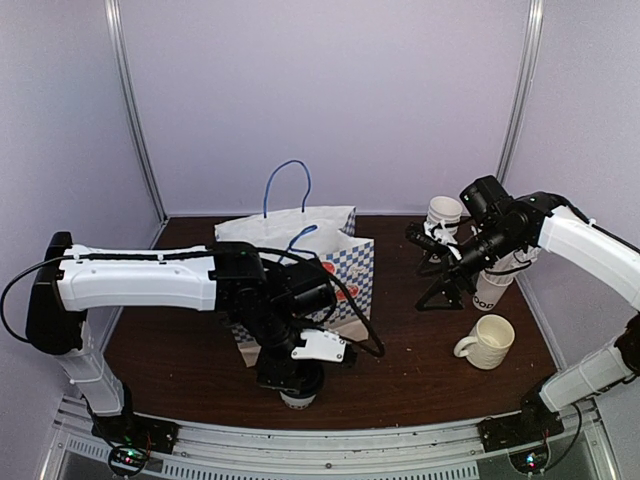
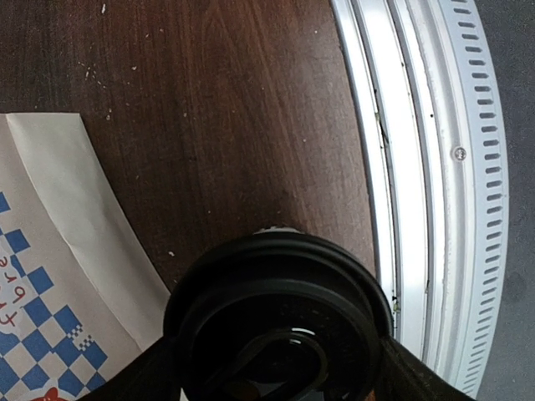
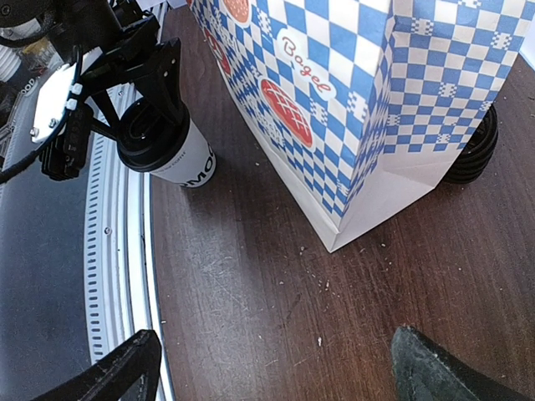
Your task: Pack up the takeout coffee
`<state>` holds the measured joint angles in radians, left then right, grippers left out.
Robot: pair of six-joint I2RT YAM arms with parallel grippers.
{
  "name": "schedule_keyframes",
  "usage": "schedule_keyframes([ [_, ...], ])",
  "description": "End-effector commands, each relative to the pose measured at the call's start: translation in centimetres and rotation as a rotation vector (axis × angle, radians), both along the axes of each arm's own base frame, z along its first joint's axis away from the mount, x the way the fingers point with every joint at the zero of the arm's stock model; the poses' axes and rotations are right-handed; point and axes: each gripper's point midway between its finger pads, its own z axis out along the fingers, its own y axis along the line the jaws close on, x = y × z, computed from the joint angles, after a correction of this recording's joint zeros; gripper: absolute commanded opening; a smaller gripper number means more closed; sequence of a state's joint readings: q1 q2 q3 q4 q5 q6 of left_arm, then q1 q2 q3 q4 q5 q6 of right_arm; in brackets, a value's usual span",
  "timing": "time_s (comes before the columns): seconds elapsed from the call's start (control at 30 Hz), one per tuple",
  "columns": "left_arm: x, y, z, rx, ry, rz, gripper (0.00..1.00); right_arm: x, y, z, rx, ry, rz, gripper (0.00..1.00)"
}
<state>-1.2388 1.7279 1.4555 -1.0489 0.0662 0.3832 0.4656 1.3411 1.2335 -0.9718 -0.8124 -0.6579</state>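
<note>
Lidded coffee cup point(image 1: 298, 401) standing at 6 o'clock of the checked paper bag point(image 1: 350, 265), your left gripper point(image 3: 150, 117) straddling its lid point(image 2: 280, 317), clamping cannot be confirmed, your right gripper point(image 3: 276, 355) spread wide, empty.

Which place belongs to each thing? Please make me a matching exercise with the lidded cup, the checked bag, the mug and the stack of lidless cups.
Things: 1 lidded cup; 2 checked bag; 3 mug; 4 stack of lidless cups.
Places: A far back, right side; B front edge, under the left claw; C in the middle; D front, right side.
Pairs: 1-B, 2-C, 3-D, 4-A.
</note>
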Motion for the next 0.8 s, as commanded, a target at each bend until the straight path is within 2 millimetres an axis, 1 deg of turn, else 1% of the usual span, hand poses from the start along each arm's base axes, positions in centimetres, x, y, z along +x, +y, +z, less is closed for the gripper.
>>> schedule_keyframes([
  [0.0,0.6,0.7,-1.9,0.058,-0.016,0.020,0.80,0.0,0.3,0.8,0.019,0.000,0.009,0.99],
  [0.1,0.8,0.5,-1.5,0.047,-0.027,0.025,0.77,0.0,0.3,1.0,0.021,0.000,0.005,1.00],
  [0.13,0.7,0.4,-1.1,0.042,-0.024,0.026,0.75,0.1,0.4,1.4,0.025,-0.004,0.002,0.99],
  [0.2,0.2,0.1,0.4,0.029,0.006,0.028,0.70,0.4,0.3,2.4,0.023,-0.017,-0.012,0.99],
  [0.3,-0.9,-0.5,3.4,-0.024,0.037,0.026,0.67,1.5,0.3,5.3,0.022,-0.064,-0.056,0.99],
  [0.33,-1.3,-0.7,4.4,-0.045,0.044,0.021,0.67,2.0,0.5,7.1,0.038,-0.091,-0.067,0.99],
  [0.43,-2.2,-0.6,6.5,-0.083,0.055,0.020,0.66,3.1,1.2,10.4,0.073,-0.110,-0.090,0.99],
  [0.5,-2.7,-0.2,7.5,-0.092,0.056,0.026,0.65,4.2,2.1,12.6,0.108,-0.128,-0.110,0.99],
  [0.57,-3.4,0.2,8.6,-0.106,0.061,0.032,0.65,5.8,3.2,14.0,0.131,-0.141,-0.142,0.98],
  [0.67,-4.8,0.8,10.8,-0.138,0.077,0.045,0.65,7.8,5.6,14.5,0.121,-0.137,-0.152,0.95],
  [0.77,-5.9,1.5,13.7,-0.185,0.078,0.059,0.65,9.0,8.5,13.8,0.103,-0.100,-0.119,0.93],
])
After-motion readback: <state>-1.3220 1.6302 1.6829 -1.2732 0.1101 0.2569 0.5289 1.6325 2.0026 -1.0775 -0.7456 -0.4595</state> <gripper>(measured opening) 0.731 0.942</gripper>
